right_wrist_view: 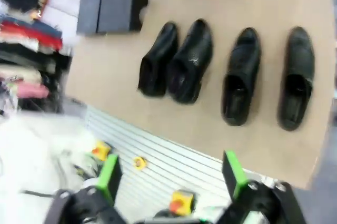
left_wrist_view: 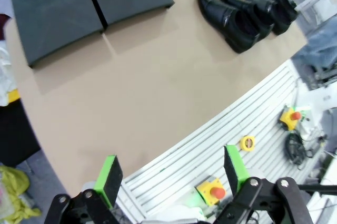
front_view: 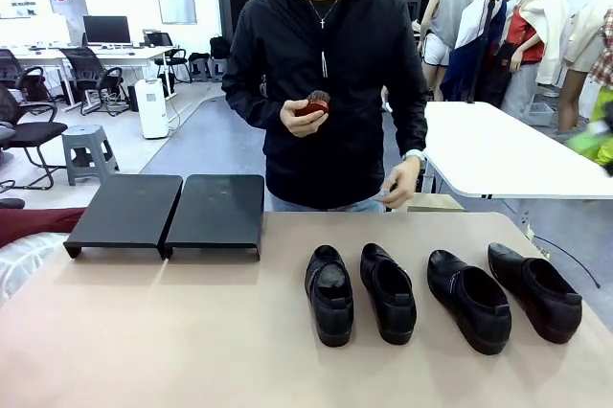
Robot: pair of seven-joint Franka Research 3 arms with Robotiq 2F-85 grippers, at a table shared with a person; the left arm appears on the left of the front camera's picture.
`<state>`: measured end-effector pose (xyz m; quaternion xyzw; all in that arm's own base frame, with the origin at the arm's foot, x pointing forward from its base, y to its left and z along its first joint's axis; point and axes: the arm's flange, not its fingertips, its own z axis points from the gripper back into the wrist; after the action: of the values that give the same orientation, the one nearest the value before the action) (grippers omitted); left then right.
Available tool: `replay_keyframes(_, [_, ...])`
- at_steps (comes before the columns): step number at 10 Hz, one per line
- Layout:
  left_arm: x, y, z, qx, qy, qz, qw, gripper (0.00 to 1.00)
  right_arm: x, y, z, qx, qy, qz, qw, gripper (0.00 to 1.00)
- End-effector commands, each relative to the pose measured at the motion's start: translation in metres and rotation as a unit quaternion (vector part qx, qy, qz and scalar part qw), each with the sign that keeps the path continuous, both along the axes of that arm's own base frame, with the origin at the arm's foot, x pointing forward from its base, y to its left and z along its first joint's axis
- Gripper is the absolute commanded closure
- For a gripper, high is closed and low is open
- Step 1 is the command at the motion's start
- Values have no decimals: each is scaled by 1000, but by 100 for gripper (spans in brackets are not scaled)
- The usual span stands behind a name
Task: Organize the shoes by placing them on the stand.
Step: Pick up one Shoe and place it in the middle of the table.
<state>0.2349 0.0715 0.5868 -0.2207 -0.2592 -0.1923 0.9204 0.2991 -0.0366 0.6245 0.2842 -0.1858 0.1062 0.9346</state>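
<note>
Tan worktop (front_view: 144, 331) in an open lab room, person (front_view: 326, 63) standing at the far edge with a small reddish object (front_view: 312, 103) held in one hand. Four glossy black slip-on shoes (front_view: 469, 300) are lined up side by side on the right half, toes away from the robot, none on the stand (front_view: 124, 209), whose two black platforms sit bare at the far left. Left end effector (left_wrist_view: 172, 174) and right end effector (right_wrist_view: 171, 175) are seen fully open and empty, raised over the near edge. Task judged not yet started: first pick pending. Next move likely calls for a descent onto the leftmost shoe (front_view: 329, 295), a grip across its opening, then a carry to a platform, with room left for its pair.
</note>
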Motion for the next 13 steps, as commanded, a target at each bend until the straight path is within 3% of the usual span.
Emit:
replay_keyframes(1, [1, 1, 1, -4, 0, -8, 1000, 0, 34, 92, -20, -82, -7, 37, 996, 0])
replay_keyframes(2, [1, 1, 1, -4, 0, -8, 1000, 0, 48, 145, -35, -92, -32, 47, 994, 0])
replay_keyframes(4, [1, 1, 1, -4, 0, -8, 1000, 0, 54, 236, -77, -115, -22, 57, 991, 0])
replay_keyframes(5, [1, 1, 1, -4, 0, -8, 1000, 0, 52, 271, -100, -119, -2, 44, 992, 0])
replay_keyframes(6, [1, 1, 1, -4, 0, -8, 1000, 0, 50, 300, -131, -128, -12, -23, 991, 0])
replay_keyframes(7, [1, 1, 1, -4, 0, -8, 1000, 0, 50, 317, -160, -145, -18, -80, 986, 0])
replay_keyframes(8, [1, 1, 1, -4, 0, -8, 1000, 0, 50, 313, -170, -147, -15, -95, 984, 0])
replay_keyframes(9, [1, 1, 1, -4, 0, -8, 1000, 0, 45, 281, -140, -69, -10, -29, 997, 0])
replay_keyframes(10, [1, 1, 1, -4, 0, -8, 1000, 0, 43, 313, -163, -127, -15, -41, 991, 0])
replay_keyframes(13, [1, 1, 1, -4, 0, -8, 1000, 0, 46, 305, -164, -119, -15, -45, 992, 0])
